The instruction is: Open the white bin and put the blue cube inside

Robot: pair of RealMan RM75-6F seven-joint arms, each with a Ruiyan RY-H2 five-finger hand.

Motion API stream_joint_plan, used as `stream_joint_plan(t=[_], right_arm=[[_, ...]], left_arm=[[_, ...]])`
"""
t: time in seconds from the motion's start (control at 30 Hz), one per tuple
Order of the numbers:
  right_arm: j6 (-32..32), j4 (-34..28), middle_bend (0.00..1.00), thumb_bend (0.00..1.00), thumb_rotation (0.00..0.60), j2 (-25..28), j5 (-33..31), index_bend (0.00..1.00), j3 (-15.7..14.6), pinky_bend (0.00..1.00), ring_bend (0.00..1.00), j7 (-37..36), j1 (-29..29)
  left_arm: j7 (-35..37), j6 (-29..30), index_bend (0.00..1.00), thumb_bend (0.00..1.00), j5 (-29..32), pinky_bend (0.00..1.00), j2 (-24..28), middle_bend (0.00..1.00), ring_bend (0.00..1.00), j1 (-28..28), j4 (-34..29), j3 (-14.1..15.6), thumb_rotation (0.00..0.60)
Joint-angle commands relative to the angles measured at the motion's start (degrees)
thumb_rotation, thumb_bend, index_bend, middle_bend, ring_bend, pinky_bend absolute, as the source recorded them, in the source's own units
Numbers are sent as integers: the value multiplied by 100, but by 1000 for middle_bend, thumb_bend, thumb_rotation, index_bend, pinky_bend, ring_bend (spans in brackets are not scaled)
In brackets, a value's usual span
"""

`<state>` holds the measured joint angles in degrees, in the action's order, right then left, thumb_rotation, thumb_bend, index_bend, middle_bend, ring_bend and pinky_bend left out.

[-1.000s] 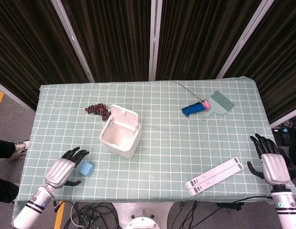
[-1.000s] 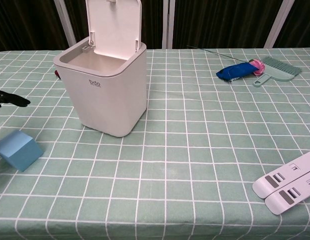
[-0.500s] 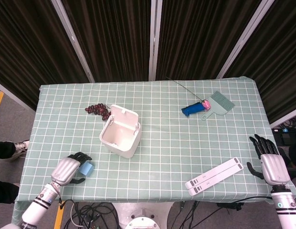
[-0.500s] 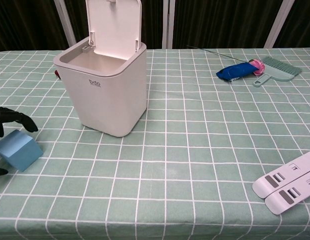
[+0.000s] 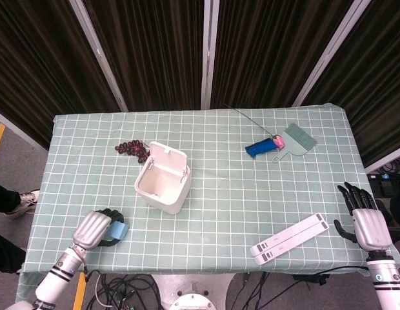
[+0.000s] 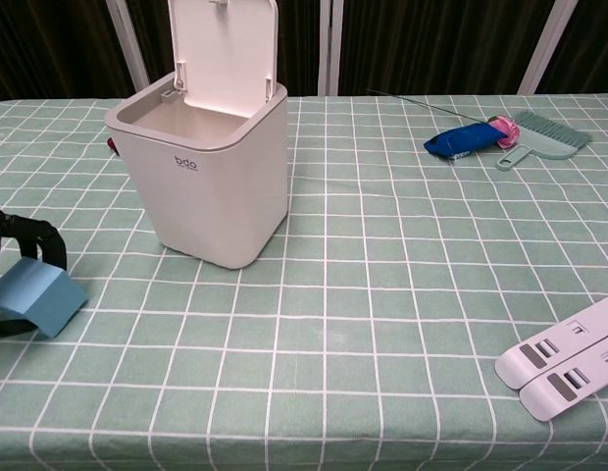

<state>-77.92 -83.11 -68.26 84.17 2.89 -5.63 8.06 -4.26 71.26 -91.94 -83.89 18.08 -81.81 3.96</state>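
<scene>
Nearest, at the desk's [image 5: 206, 200] front left corner, the left hand [image 5: 97, 227] curls its dark fingers [image 6: 34, 235] around the blue cube [image 6: 39, 296], gripping it on the checked cloth. At the front right, the right hand [image 5: 366, 223] hangs off the desk edge with fingers spread, holding nothing. Two white flat bars [image 5: 290, 239] lie just left of it. Farther back stands the white bin [image 6: 204, 172], lid raised upright. Beyond it lie dark red beads [image 5: 130, 149], and far right a blue pouch [image 5: 261, 148] touching a green brush [image 5: 295, 141].
</scene>
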Motion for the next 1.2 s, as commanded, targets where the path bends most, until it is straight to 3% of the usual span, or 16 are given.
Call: stream_joint_plan(t=[0.03,0.27,0.5,0.73,0.93,1.07,1.2], right_arm=[[3,4,0,276,600,-2,-7,0,1,0,0,2,-2],[7,7,0,277,600,-11,5,0,5,0,0,2,11],[10,38,0,277,600,-32,24,0,16,0,0,-30,33],[51,129,0,277,600,-62,-42,0,21,0,0,-96,25],[80,189,0,277,600,-89,-61,0,14,0,0,-133,24],[78,242,0,277,600,-113,-77,0,26,0,0,-165,22],[105,282,0,276,600,-134,-92,0,33,0,0,-194,32]], left_arm=[[-30,186,544,233,-40,639,98,497,440,-33,-131,-60,600],[-198,1042,545,236,-81,641,830,500,443,-207,-931,-457,600],[-86,1191,539,236,-44,640,1479,497,443,99,-1884,-1107,600],[-10,546,529,235,152,633,1196,491,439,801,-2043,-1567,600],[131,-15,508,233,451,616,745,471,421,1324,-1717,-1771,600],[301,-191,414,220,674,502,474,342,298,1506,-1417,-1829,600],[399,-119,76,107,584,280,529,63,78,1472,-1368,-1719,600]])
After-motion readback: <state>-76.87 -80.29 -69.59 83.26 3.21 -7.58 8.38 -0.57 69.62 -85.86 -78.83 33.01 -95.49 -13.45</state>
